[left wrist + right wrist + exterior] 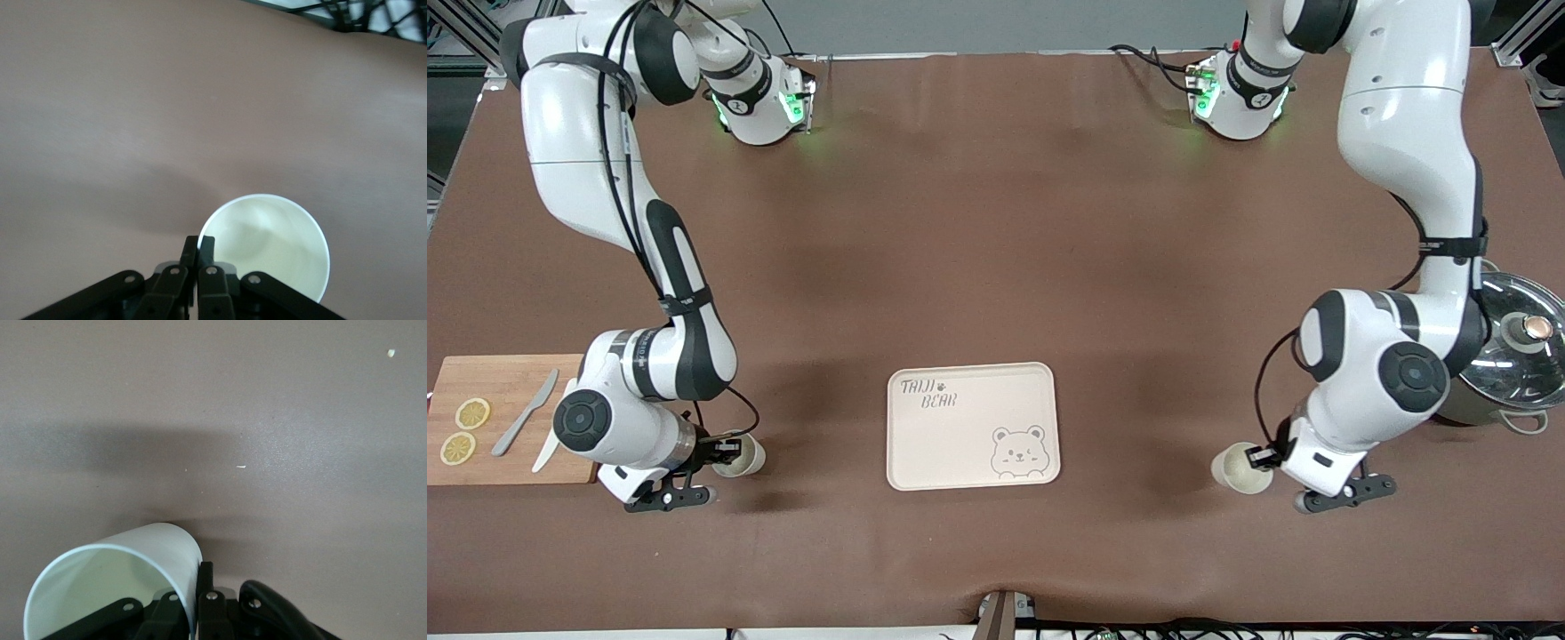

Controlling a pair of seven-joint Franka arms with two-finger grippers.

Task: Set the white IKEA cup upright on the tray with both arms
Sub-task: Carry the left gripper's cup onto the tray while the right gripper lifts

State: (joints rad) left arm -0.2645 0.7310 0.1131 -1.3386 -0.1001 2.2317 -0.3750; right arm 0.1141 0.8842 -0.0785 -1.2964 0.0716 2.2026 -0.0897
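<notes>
The cream tray printed "TAIJI BEAR" lies on the brown table, with nothing on it. My right gripper is beside it toward the right arm's end, shut on the rim of a white cup. In the right wrist view the fingers pinch that cup's wall. My left gripper is toward the left arm's end, shut on the rim of a second white cup. The left wrist view shows this cup, mouth up, with the gripper on its rim. The cup in my right gripper is low at the table; the one in my left is lifted off it.
A wooden cutting board with two lemon slices and a grey knife lies at the right arm's end. A steel pot with a glass lid stands at the left arm's end.
</notes>
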